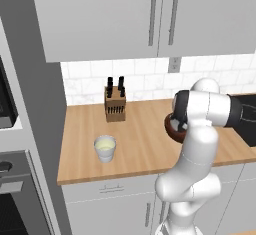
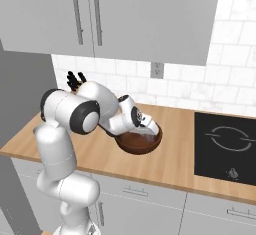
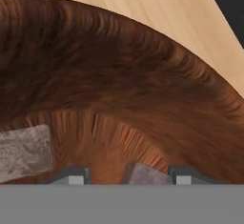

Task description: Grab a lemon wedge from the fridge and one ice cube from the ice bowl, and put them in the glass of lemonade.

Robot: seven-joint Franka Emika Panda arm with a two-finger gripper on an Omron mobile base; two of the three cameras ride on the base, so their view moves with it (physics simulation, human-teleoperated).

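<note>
Down inside the round dark-brown wooden ice bowl [image 3: 143, 75], the gripper [image 3: 127, 176] holds its fingers apart around a greyish ice cube [image 3: 145, 175]; closing off-centre could squirt the cube away.

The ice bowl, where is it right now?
The ice bowl sits on the wooden counter, left of the black cooktop in the right base view. The hand reaches down inside it.

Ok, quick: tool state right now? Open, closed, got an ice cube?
Tool: down inside the ice bowl, fingers apart with an ice cube between the tips; whether it is gripped cannot be told.
</note>
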